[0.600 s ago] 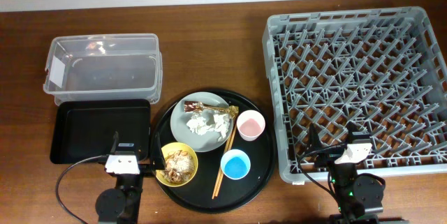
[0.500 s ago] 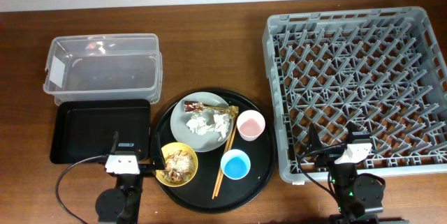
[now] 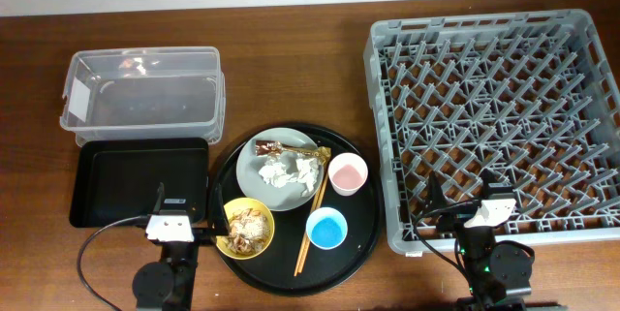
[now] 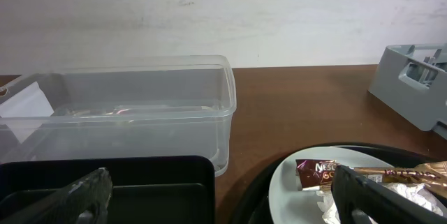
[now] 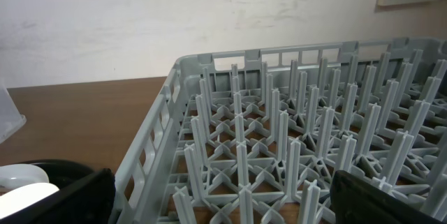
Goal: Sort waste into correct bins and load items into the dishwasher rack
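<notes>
A round grey-green plate [image 3: 291, 183] holds crumpled white tissue [image 3: 281, 171] and a brown snack wrapper [image 3: 276, 146]. Beside it are a yellow bowl [image 3: 245, 229] of beige scraps, a pink cup [image 3: 347, 173], a light blue cup [image 3: 326, 228] and wooden chopsticks [image 3: 312, 214]. No banana peel shows. The clear tub [image 3: 142, 93] and shallow black tray [image 3: 139, 181] are at the left, the grey rack [image 3: 494, 122] at the right. My left gripper [image 3: 179, 204] is open and empty over the black tray's near corner [image 4: 223, 210]. My right gripper [image 3: 462, 195] is open and empty over the rack's near-left corner [image 5: 223, 206].
The dishes stand on a large round black tray [image 3: 360, 233] between the bins and the rack. In the left wrist view the tub [image 4: 119, 112], black tray [image 4: 126, 182], plate [image 4: 293, 189] and wrapper [image 4: 318, 174] lie ahead. A wall stands behind the table.
</notes>
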Action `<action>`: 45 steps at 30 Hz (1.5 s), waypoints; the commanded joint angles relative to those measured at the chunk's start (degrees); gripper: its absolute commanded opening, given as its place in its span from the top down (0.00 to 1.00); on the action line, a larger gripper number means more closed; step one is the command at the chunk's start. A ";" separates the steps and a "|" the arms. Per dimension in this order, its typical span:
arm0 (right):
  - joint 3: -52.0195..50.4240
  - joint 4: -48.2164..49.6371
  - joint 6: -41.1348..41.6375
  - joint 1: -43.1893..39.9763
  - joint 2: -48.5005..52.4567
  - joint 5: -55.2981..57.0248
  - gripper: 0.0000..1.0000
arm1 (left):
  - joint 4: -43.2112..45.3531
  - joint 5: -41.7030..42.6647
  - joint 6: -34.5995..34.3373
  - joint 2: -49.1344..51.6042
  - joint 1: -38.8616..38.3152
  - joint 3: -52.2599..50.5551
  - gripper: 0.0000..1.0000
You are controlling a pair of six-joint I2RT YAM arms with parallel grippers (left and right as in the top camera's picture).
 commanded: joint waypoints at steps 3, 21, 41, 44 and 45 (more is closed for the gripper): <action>-0.37 -0.39 -0.02 -0.17 -0.33 -0.13 0.01 | 0.13 0.83 0.87 -0.39 0.24 -0.46 0.01; -0.37 -0.39 -0.02 -0.17 -0.35 -0.13 0.01 | 0.13 0.83 0.87 -0.39 0.24 -0.46 0.01; -0.37 -0.42 0.42 -0.17 -0.33 -0.13 0.01 | 0.11 1.07 0.39 0.39 0.24 -0.44 0.01; 1.01 -2.03 0.44 -0.17 0.52 -0.13 0.01 | -1.92 1.07 0.37 2.95 0.26 1.51 0.01; 2.12 -2.93 0.44 -0.17 1.22 -0.13 0.01 | -2.99 1.07 0.37 4.04 0.24 2.86 0.01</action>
